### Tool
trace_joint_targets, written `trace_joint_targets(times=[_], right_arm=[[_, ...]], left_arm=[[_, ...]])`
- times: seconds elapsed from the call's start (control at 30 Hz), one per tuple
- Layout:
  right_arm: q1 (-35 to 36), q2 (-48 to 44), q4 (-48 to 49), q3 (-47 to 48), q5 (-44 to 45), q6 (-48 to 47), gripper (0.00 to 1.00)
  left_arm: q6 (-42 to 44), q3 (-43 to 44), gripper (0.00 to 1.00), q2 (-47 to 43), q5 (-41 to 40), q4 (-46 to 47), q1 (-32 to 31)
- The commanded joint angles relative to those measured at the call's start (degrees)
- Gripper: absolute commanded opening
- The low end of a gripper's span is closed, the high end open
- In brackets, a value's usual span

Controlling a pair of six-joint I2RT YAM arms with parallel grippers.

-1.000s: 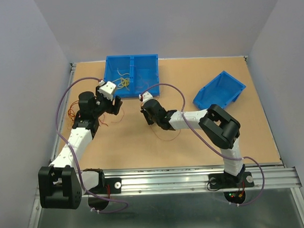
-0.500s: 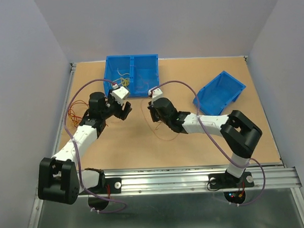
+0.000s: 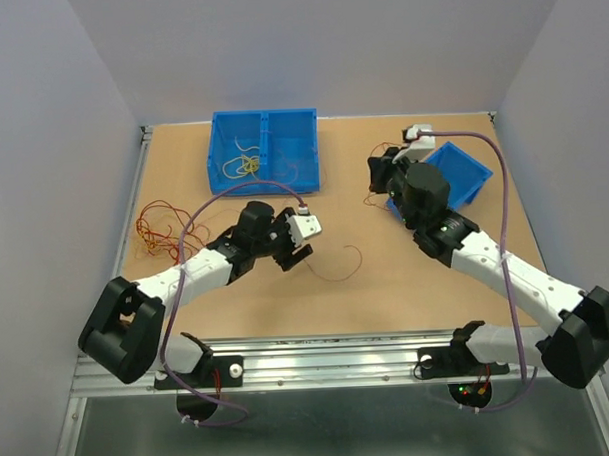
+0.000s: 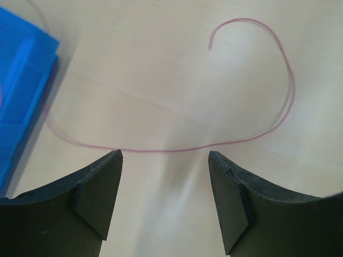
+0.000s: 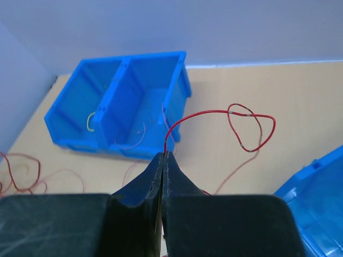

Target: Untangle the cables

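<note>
My wide-open left tool has the pink wire lying crosswise just beyond its tips; my right tool pinches a red wire.

Both pincers work inside a plain booth. Beyond the right pincer stands the back wall, a flat lavender-grey, and matching side walls close in, the left wall well out from the left pincer and the right wall beyond the right one. Beneath them lies the table, a tan, matte board. A faint seam crosses it just ahead of the left pincer. A metal strip edges its left side. Nearer me than either pincer runs an aluminium rail, then a dull grey metal sheet. The light is even, with only soft shadows.
</note>
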Motion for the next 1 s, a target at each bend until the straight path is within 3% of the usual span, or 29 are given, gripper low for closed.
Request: trace_joint_targets(times=[0.0,0.17,0.3,0.43,0.6,0.87,0.97], right_arm=[[-2.7,-4.31,-4.03,1.42,3.16,1.85,0.0],[-7.01,-8.44,-6.84,0.72,6.59,3.16,0.01],[-14.2,-10.46,-8.87,-0.51,3.62,6.93,0.0],[-19.14,-10.04,-8.95,0.89,-1.3,8.18,0.01],[-19.59,-9.41,-11.33,5.28,0.87,8.62,0.01],[-25.55,-11.0,-11.77,0.46,2.82,11.25,0.01],[-30.65,-9.68,-11.68,-1.21,-1.04,13.27,0.01]], left_arm=[[3.21,0.32,0.76,2.97,-2.98,0.37,-3.93],[6.98,1.21,0.77,6.23,-0.97,-0.42,-6.14],[13.22,1.03,0.88,7.29,0.54,-1.91,-8.42],[14.55,0.77,0.88,7.55,-0.52,-1.38,-9.13],[14.38,3.31,0.88,11.05,-6.13,-2.79,-14.31],[14.64,9.55,0.86,17.39,-7.47,-6.75,-17.21],[13.94,10.17,0.79,18.53,-8.78,-6.75,-17.56]])
